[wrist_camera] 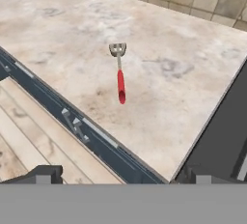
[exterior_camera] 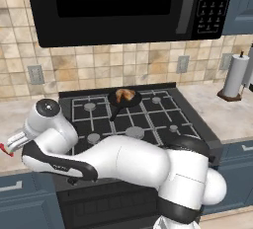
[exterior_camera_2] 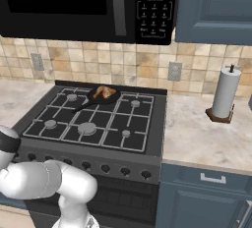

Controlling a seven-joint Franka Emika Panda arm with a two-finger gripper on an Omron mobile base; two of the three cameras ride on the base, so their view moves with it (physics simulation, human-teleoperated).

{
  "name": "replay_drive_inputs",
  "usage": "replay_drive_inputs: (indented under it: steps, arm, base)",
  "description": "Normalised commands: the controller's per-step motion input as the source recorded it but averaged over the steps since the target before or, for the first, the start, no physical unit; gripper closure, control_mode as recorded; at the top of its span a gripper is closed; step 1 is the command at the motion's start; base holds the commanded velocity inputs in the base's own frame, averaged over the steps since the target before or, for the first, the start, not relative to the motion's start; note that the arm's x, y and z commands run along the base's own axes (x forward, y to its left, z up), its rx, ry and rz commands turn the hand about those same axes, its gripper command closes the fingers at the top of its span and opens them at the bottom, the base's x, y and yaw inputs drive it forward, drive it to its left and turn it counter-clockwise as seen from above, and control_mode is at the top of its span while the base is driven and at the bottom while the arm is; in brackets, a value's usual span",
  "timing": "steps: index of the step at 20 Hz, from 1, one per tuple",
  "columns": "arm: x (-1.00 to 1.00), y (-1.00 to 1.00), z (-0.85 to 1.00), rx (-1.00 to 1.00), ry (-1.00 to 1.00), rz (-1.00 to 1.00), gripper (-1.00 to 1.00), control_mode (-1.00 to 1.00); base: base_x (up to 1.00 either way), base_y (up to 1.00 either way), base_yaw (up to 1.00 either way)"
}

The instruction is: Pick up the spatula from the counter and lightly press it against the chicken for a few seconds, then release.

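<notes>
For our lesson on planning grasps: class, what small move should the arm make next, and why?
Probably bring the jaws down and forward toward the red-handled metal spatula. It lies flat and untouched on the beige marble counter, some way ahead of the jaws, which stand wide open and hold nothing.

Stove point(exterior_camera: 133, 119) set in the bench point(exterior_camera_2: 197, 128), microwave point(exterior_camera: 123, 6) above it. Pan point(exterior_camera: 124, 98) on the rear middle burner, handle toward front-left; chicken point(exterior_camera: 125, 94) in the pan. Paper towel roll point(exterior_camera_2: 225, 94) upright on the bench right of the stove, near the back wall. Spatula point(wrist_camera: 119, 73) flat on the bench left of the stove, apart from the front edge, head toward the wall.
</notes>
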Motion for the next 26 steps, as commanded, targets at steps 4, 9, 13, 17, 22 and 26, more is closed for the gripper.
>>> replay_drive_inputs:
  steps: [4,9,13,17,22,26]
  arm:
    - [0.19,0.21,-0.26,0.00,0.00,0.00,-1.00,-1.00]
    - [0.17,0.22,-0.13,0.00,0.00,0.00,-1.00,-1.00]
    - [0.20,0.22,-0.13,0.00,0.00,0.00,-1.00,-1.00]
    - [0.19,0.17,-0.10,0.00,0.00,0.00,-1.00,-1.00]
    - [0.18,0.19,-0.14,0.00,0.00,0.00,-1.00,-1.00]
    - [0.15,0.20,-0.15,0.00,0.00,0.00,-1.00,-1.00]
  base:
    - [0.00,0.00,0.00]
    - [0.00,0.00,0.00]
    - [0.00,0.00,0.00]
    - [0.00,0.00,0.00]
    - [0.00,0.00,0.00]
    - [0.00,0.00,0.00]
